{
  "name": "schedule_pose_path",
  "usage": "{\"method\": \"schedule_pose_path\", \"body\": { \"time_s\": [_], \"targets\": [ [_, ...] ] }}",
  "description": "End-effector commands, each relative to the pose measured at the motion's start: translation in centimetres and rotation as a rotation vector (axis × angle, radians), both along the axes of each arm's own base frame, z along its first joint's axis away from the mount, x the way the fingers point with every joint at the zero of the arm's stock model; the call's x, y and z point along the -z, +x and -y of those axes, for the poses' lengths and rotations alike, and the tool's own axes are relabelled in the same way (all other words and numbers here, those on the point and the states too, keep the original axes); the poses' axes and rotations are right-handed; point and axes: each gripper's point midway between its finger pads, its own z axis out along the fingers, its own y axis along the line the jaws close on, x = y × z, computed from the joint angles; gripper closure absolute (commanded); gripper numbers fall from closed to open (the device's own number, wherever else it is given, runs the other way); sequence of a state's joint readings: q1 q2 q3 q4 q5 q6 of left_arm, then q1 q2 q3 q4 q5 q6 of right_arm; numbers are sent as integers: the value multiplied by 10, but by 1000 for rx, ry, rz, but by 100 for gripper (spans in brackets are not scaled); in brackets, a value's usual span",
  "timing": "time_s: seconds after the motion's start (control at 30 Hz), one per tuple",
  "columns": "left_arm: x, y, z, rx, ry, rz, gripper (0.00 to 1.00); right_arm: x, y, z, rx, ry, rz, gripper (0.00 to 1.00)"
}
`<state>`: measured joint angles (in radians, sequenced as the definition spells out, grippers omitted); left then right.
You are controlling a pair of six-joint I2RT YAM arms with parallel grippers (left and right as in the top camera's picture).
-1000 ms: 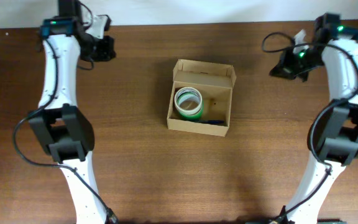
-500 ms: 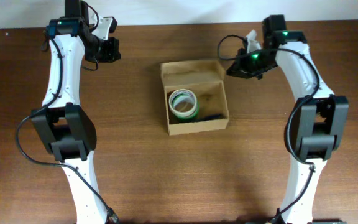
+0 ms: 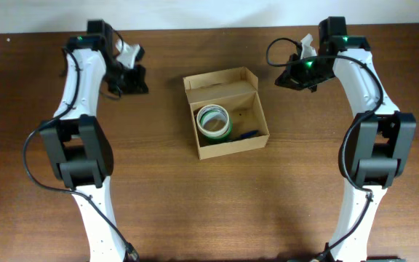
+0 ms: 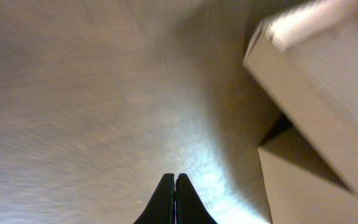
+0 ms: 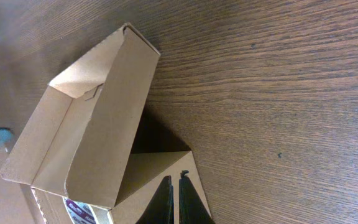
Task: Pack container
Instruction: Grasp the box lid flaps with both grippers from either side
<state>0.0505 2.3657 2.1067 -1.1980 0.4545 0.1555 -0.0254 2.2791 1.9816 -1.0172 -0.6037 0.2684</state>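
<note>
The surface is a wide top of dark brown wood with a fine grain running across it, and it fills nearly the whole overhead view. Along its far edge there is a pale strip of the room beyond, too plain to tell whether it is wall or floor. In the left wrist view the wood looks washed out and smeared, with a bright patch of glare. In the right wrist view the grain is sharp.

The container sits near the middle of the surface, a little toward the far side, and is turned slightly out of square with the edges. Its flap lid stands open at the back. A green tape roll lies flat in the left half of it. Toward the front right corner inside there is a small dark blue thing, too small to make out.

The left tool hangs over bare wood to the left of the container, level with the lid and clear of it. Seen from its own camera, the left tool is clenched, with its fingers pressed tip to tip on nothing and a cardboard wall off to one side.

The right tool hangs off the container's far right corner without touching it. From its wrist camera, the right tool has its fingers drawn together with only a thin slit between them, and it holds nothing. The open lid and side of the container rise just ahead of it.
</note>
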Motion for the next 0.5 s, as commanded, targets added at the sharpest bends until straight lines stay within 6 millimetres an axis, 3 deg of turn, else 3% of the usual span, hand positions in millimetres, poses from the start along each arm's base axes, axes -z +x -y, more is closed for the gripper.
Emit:
{"method": "schedule_pose_path", "body": {
  "time_s": [0.0, 0.33, 0.47],
  "targets": [
    [25, -22, 38, 46, -114, -81, 98, 12, -2, 1, 0, -25, -24, 96],
    [26, -13, 108, 140, -202, 7, 98, 18, -7, 6, 8, -61, -50, 96],
    [24, -11, 127, 178, -203, 44, 98, 19, -8, 7, 8, -64, -55, 96]
  ]
}}
